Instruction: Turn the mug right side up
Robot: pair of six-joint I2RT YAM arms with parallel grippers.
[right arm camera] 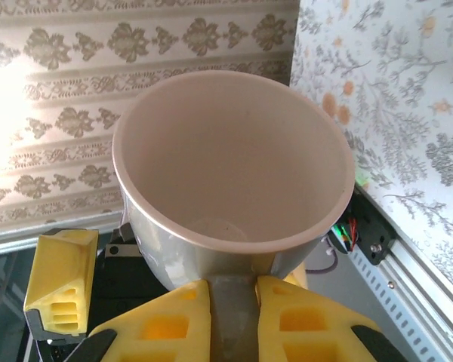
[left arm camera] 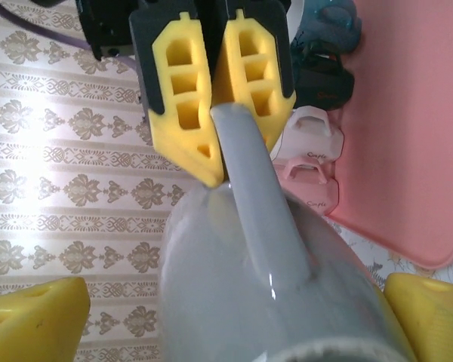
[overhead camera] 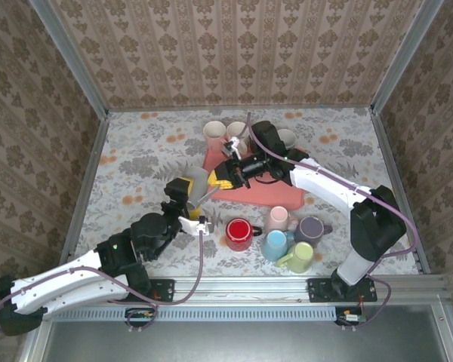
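There, grey mug (right arm camera: 234, 151) in right hand (right arm camera: 233, 309)

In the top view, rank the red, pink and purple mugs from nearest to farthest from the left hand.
1. Red mug, just right of the left hand.
2. Pink mug, further right.
3. Purple mug, farthest right.

Overhead: I see bright, even light; soft shadows on the table (overhead camera: 136, 151).
Left wrist: glare bleaches the wallpaper (left arm camera: 53, 188); grey mug (left arm camera: 241, 302) close, soft-focus.
Right wrist: I note blown highlights at left; grey mug sharp.
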